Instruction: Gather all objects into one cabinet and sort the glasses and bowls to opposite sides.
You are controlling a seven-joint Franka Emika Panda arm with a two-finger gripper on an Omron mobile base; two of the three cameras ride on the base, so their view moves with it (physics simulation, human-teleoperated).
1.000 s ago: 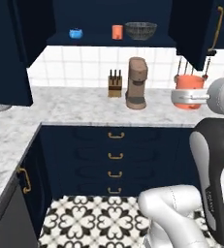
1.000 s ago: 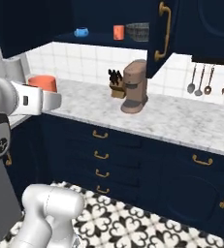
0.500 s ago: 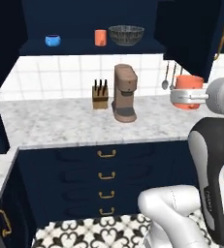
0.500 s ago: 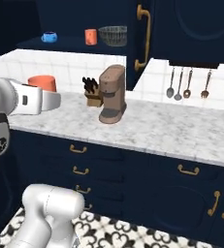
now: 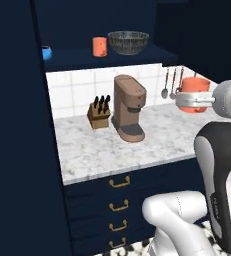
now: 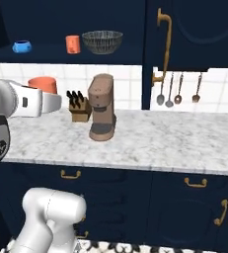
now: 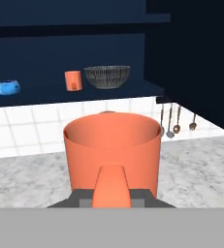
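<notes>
Orange-red cup (image 7: 112, 154) in gripper (image 5: 189, 100), above counter (image 6: 150, 141).

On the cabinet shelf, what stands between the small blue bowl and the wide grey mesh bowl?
One orange-red cup stands between the small blue bowl and the wide grey mesh bowl, nearer the mesh bowl; the right base view shows it.

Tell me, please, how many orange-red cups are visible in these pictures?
2. One orange-red cup stands on the cabinet shelf, between the blue bowl and the grey mesh bowl. The other cup is held in the gripper, above the counter.
</notes>
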